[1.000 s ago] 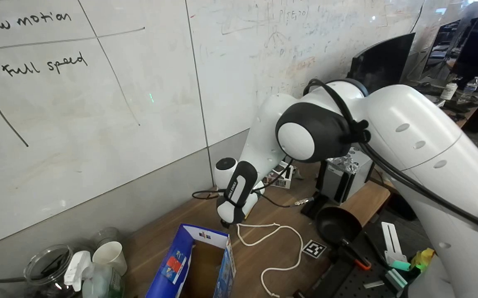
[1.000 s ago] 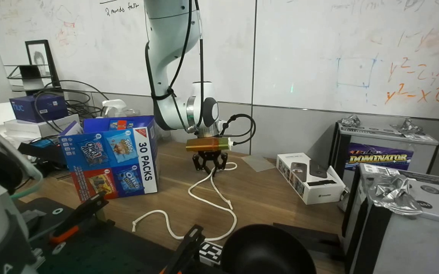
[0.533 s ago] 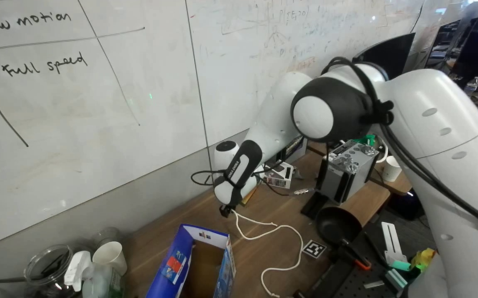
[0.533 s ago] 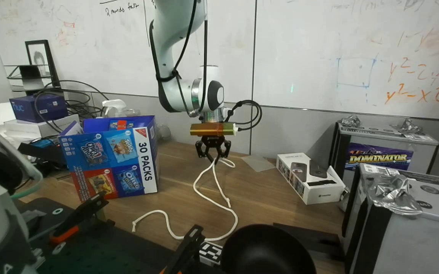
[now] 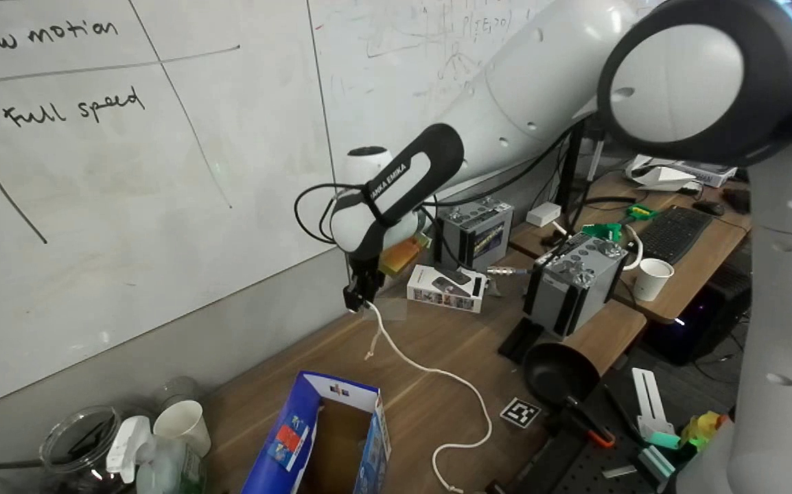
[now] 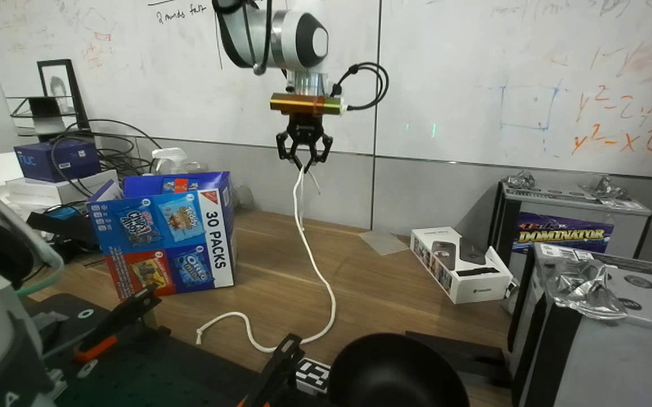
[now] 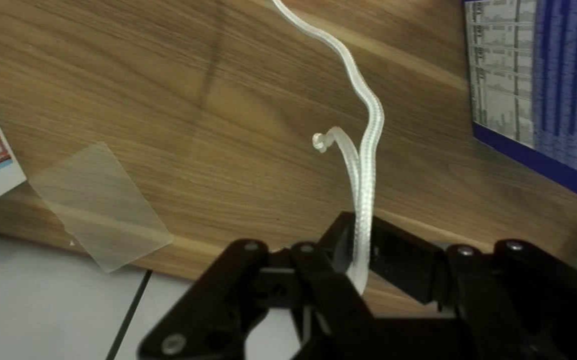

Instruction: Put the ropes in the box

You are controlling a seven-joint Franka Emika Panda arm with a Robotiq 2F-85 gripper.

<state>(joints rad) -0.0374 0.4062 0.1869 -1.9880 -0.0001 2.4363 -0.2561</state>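
Raised since the earlier frames: the gripper [image 6: 305,168], now at upper centre in an exterior view, pinching the white rope [image 7: 374,125] between its fingertips. One rope end dangles; the remainder descends to the table [image 6: 264,249], lower centre, outside the box [image 6: 156,240]. Box stands open-topped at left; its brown inside [image 5: 341,436] shows at lower centre in an exterior view. Clear jar [image 5: 80,471], lower left there, shows dark contents.

Wooden table [image 6: 399,299] bearing an open blue box [image 6: 162,240], part of a white rope [image 6: 333,308], translucent sheet [image 6: 383,242], white carton [image 6: 455,265]
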